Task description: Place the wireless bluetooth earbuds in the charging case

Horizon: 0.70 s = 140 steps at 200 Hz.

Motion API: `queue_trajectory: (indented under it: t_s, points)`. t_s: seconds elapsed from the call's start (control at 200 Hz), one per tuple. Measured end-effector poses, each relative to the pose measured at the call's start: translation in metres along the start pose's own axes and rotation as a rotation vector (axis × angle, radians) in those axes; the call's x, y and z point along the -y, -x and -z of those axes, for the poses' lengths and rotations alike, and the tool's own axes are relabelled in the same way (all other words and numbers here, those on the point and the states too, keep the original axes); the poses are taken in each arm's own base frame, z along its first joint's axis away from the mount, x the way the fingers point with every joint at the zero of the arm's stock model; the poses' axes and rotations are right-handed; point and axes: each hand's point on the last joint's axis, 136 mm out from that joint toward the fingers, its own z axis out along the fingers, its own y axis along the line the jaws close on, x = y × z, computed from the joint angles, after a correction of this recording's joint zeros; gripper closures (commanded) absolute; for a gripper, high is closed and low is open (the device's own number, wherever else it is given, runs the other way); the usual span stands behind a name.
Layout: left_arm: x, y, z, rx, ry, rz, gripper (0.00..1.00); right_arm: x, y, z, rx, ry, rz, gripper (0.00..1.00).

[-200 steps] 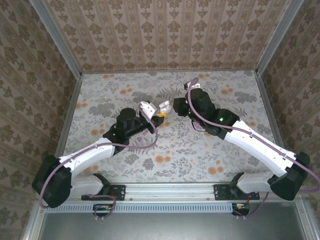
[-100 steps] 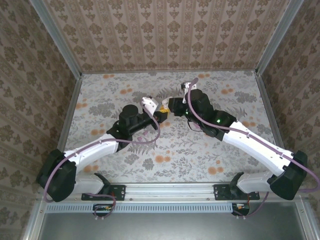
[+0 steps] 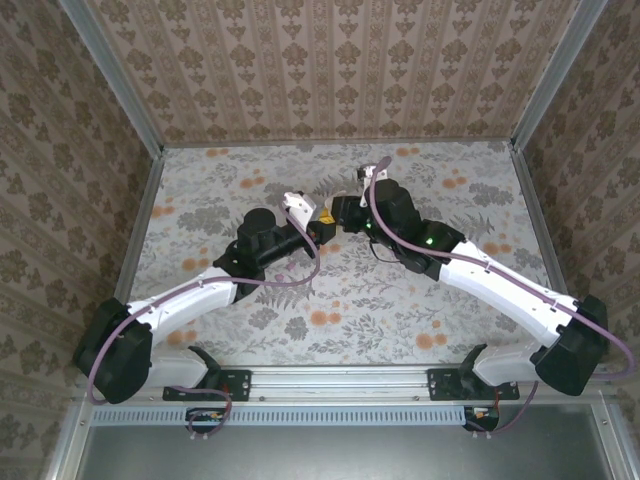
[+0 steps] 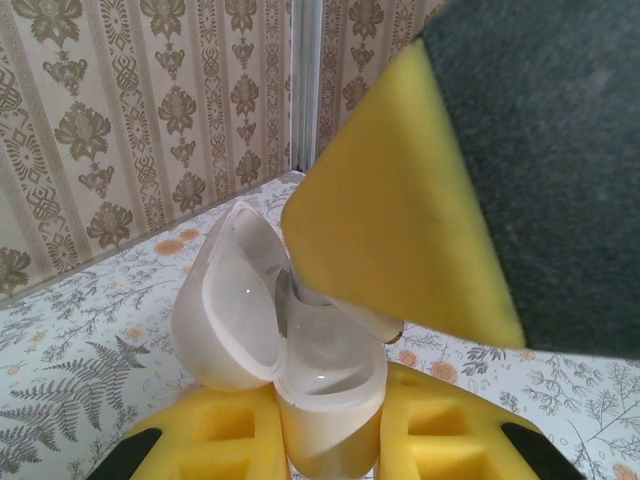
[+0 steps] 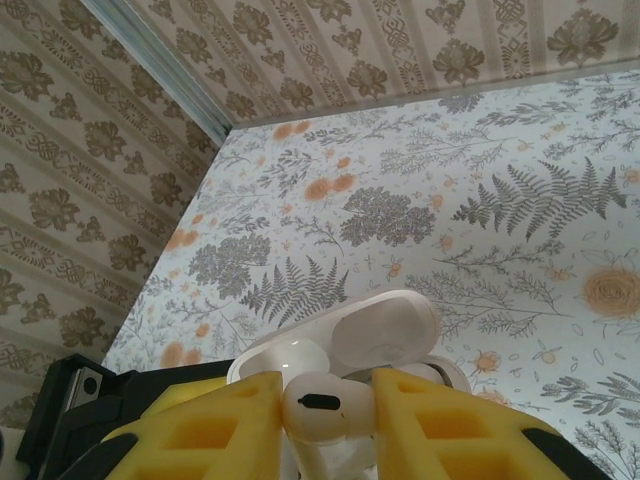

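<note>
Left gripper (image 4: 330, 445): pinching the open case (image 4: 300, 350).
Right gripper (image 5: 318, 425): pinching an earbud (image 5: 318, 403).
Relation: earbud right at the case's opening.

The white charging case (image 4: 325, 375) stands upright with its glossy lid (image 4: 225, 320) swung open, clamped in the left pincer (image 4: 330, 450). A white earbud (image 5: 318, 408), pinched in the right pincer (image 5: 322, 428), hangs right at the case's open mouth.
</note>
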Motion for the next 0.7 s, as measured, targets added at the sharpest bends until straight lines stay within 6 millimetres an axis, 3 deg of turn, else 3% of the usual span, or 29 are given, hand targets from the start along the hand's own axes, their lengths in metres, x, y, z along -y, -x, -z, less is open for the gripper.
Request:
queue_trajectory:
  t_s: [0.7]
  points:
    - [0.0052, 0.0006, -0.0011, 0.001, -0.015, 0.019, 0.95, -0.0059, -0.0019, -0.0021, 0.005, 0.018, -0.005, 0.71]
